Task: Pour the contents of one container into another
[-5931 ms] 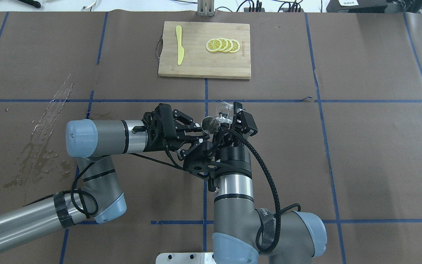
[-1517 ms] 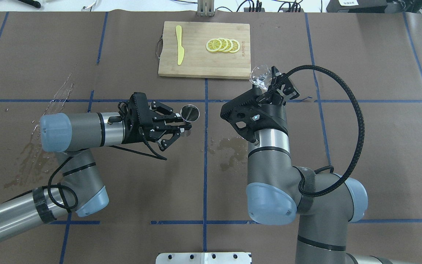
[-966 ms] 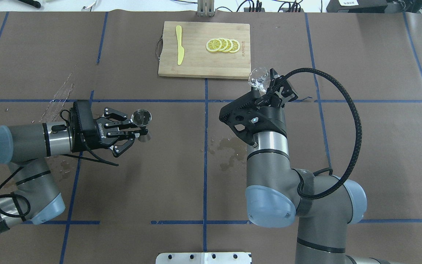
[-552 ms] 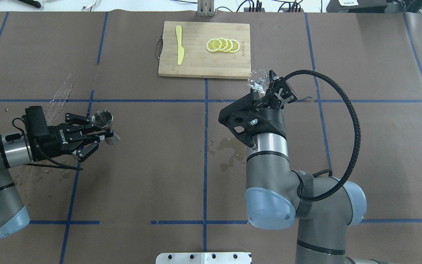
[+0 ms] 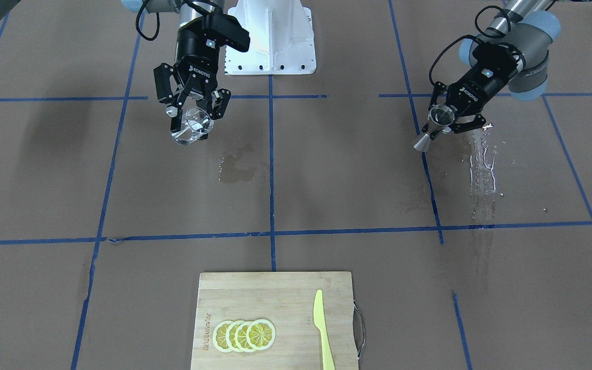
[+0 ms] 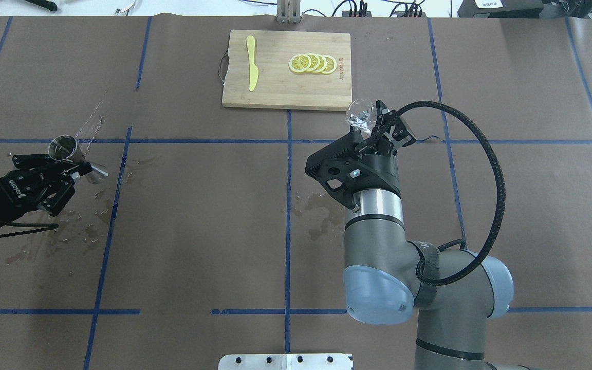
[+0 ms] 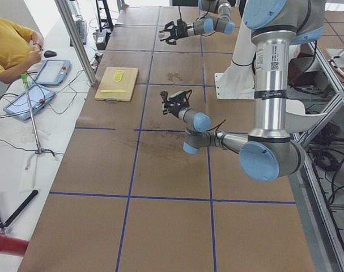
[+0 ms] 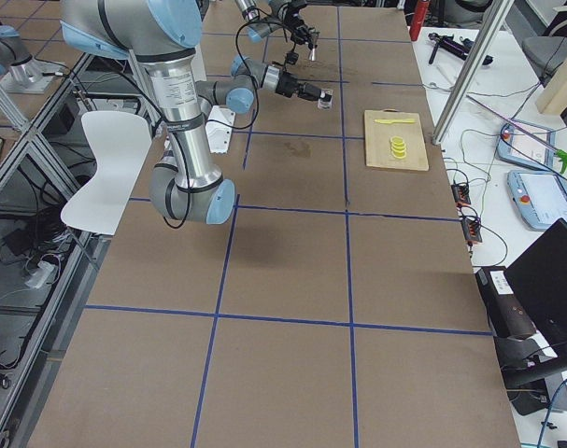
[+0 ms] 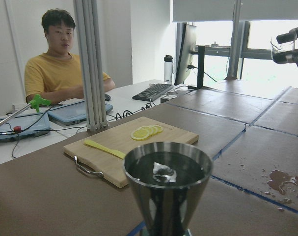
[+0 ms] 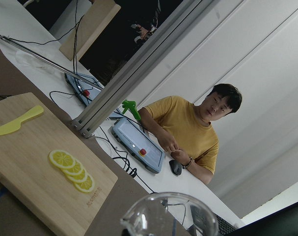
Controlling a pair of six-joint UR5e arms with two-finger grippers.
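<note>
In the front-facing view, the right pincer (image 5: 191, 117) is pinching the tilted glass (image 5: 192, 128) above the surface (image 5: 337, 185), well apart from the board (image 5: 275, 293). The left pincer (image 5: 442, 119) is pinching the jigger (image 5: 432, 131) at its waist. In the overhead view, the jigger is hanging near wet stains (image 6: 86, 230), far left of the board.

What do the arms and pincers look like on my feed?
The right arm and left arm are silver-grey tubes with pale blue joint caps. The right pincer and left pincer are black linkage fingers with white ROBOTIQ lettering. A black ribbed cable loops beside the right arm.
</note>
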